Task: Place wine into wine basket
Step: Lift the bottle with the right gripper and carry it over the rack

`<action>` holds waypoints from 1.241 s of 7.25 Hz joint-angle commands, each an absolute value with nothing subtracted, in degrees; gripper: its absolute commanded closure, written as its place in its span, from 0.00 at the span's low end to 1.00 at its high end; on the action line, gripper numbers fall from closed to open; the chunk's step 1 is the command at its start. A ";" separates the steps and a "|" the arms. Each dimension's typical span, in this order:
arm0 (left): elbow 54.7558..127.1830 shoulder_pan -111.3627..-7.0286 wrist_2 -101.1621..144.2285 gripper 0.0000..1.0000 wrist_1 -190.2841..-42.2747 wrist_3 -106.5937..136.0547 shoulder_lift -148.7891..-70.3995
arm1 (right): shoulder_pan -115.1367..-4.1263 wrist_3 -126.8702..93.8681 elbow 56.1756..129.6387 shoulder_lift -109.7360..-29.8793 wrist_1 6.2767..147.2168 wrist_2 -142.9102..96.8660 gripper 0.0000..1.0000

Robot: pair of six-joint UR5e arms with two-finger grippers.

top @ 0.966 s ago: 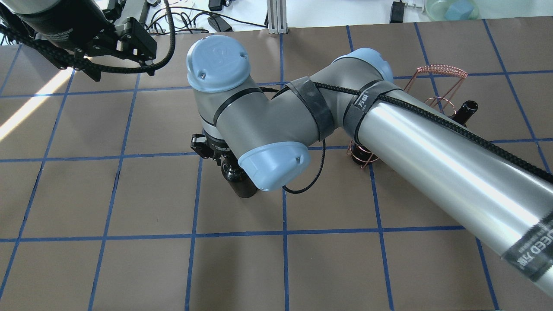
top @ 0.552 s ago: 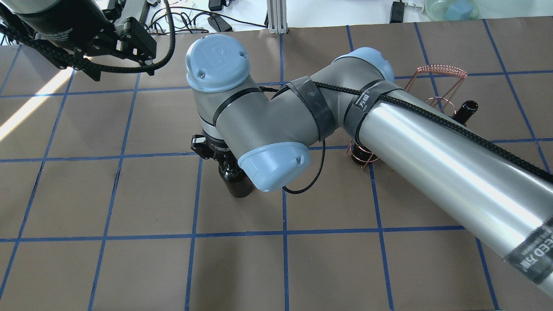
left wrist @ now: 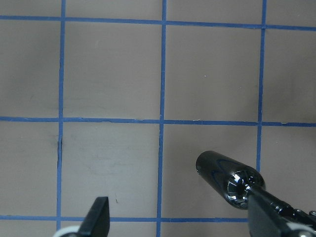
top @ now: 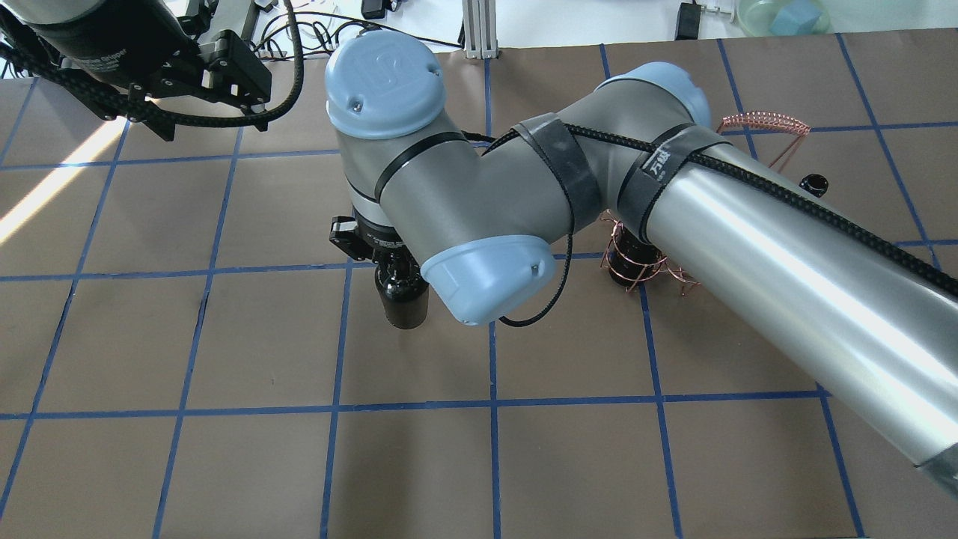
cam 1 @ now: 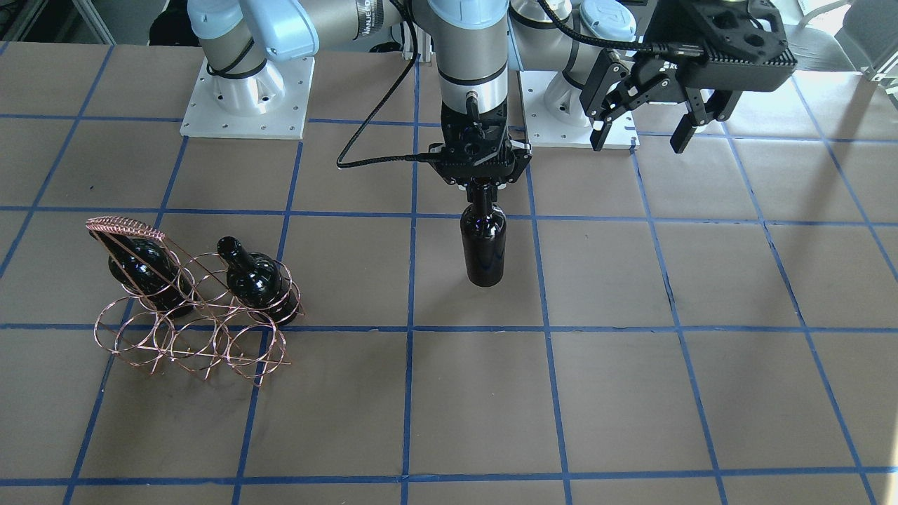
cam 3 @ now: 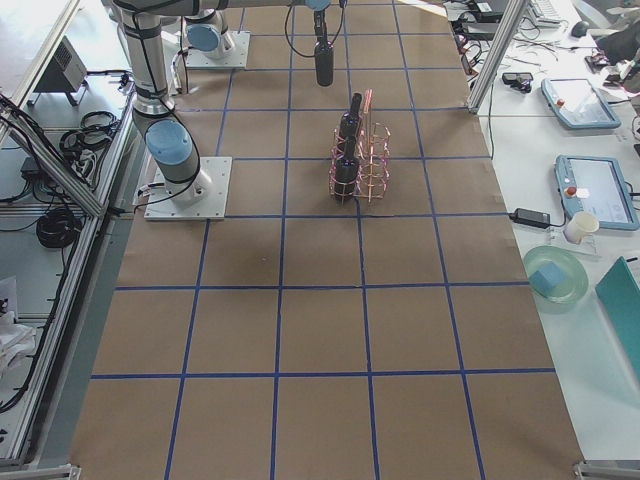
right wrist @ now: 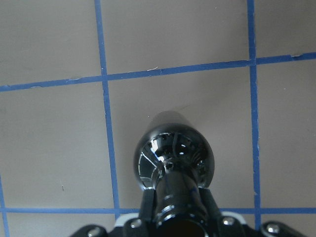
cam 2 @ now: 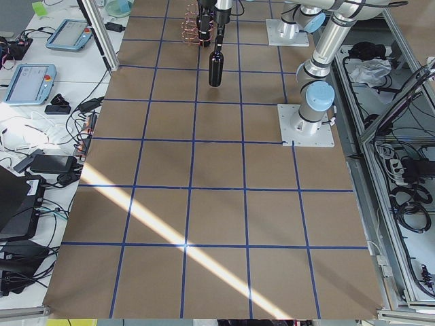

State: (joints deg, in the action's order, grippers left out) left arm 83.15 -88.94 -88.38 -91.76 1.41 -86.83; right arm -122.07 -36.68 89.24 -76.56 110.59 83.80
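My right gripper [cam 1: 481,188] is shut on the neck of a glossy black wine bottle [cam 1: 484,245] that hangs upright over the table's middle; the bottle also shows in the overhead view [top: 402,301] and the right wrist view [right wrist: 173,158]. I cannot tell whether its base touches the table. The copper wire wine basket [cam 1: 189,330] stands far to that gripper's side, with two black bottles [cam 1: 256,280] in its back row. My left gripper [cam 1: 640,137] is open and empty, held high near the robot's base; its fingers [left wrist: 98,219] frame bare table.
The table is brown paper with a blue tape grid [cam 1: 547,330]. The right arm's elbow and forearm [top: 748,247] cover most of the basket in the overhead view. Cables and devices lie beyond the table's far edge [top: 359,37].
The right arm has risen toward the overhead camera with the bottle in its grip; the bottle has shifted slightly left and away in that view. The left arm has not moved.
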 commanded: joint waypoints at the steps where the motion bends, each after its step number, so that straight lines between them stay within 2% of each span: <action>1: 83.14 -88.95 -88.42 0.00 -91.76 1.41 -86.75 | -119.20 -29.67 89.03 -80.39 103.57 86.21 0.90; 3: 83.14 -88.86 -88.42 0.00 -91.76 1.41 -86.84 | -110.79 -22.39 89.03 -87.59 93.74 87.79 0.91; 5: 83.14 -88.86 -88.42 0.00 -91.76 1.49 -86.84 | -103.92 -11.21 89.29 -91.57 82.67 88.76 0.96; 9: 83.14 -88.86 -88.33 0.00 -91.76 1.41 -86.75 | -94.69 0.60 89.38 -96.24 77.86 92.63 0.99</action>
State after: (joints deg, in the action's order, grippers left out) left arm 83.15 -88.86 -88.41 -91.76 1.41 -86.76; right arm -98.03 -2.81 89.34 -95.07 78.15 92.14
